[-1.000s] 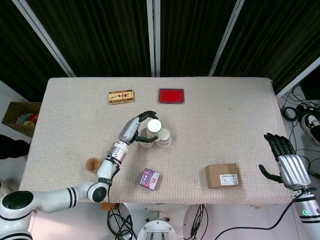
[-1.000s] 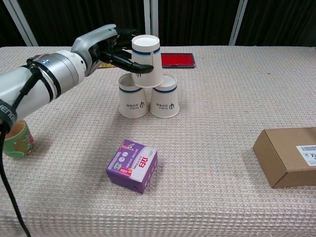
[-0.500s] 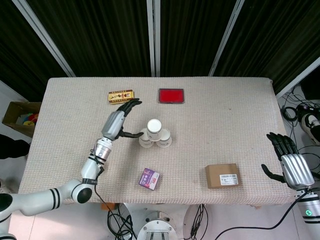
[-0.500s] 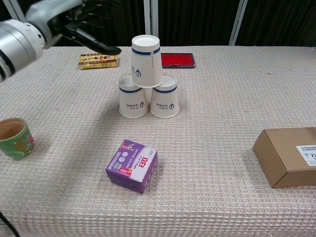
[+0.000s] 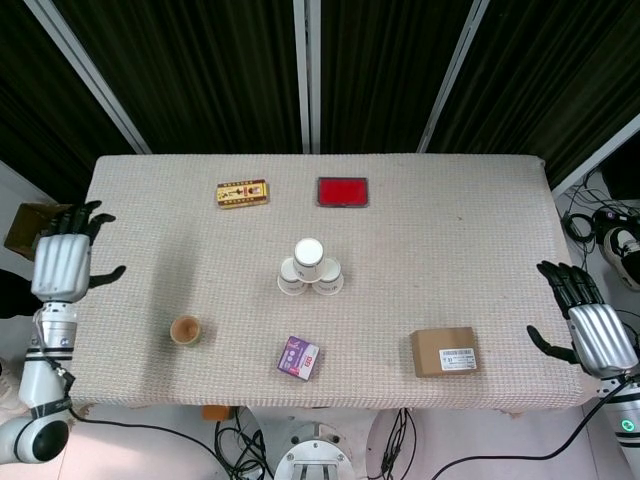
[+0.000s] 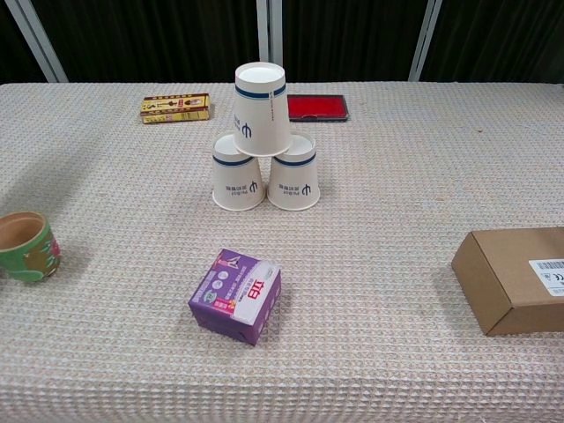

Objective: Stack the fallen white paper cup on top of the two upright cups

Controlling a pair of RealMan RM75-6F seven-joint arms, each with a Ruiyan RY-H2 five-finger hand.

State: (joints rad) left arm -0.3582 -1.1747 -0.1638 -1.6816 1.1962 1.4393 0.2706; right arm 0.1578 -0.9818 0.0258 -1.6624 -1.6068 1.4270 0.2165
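1. The top white paper cup (image 6: 261,107) sits upside down on the two white paper cups (image 6: 266,173) below it.
2. The left hand (image 5: 62,263) is far away at the table's edge, fingers spread, holding nothing.
3. The right hand (image 5: 594,333) is far away too, fingers spread, holding nothing.

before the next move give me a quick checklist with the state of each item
1. Top cup sits mouth down across the two base cups: ok.
2. Left base cup and right base cup side by side on the table: ok.
3. Left hand off the stack, at the table's left edge, fingers apart, holding nothing: ok.
4. Right hand beyond the right edge, fingers apart, holding nothing: ok.
5. Purple box apart from the stack: ok.
6. Top cup centred and stable: ok.
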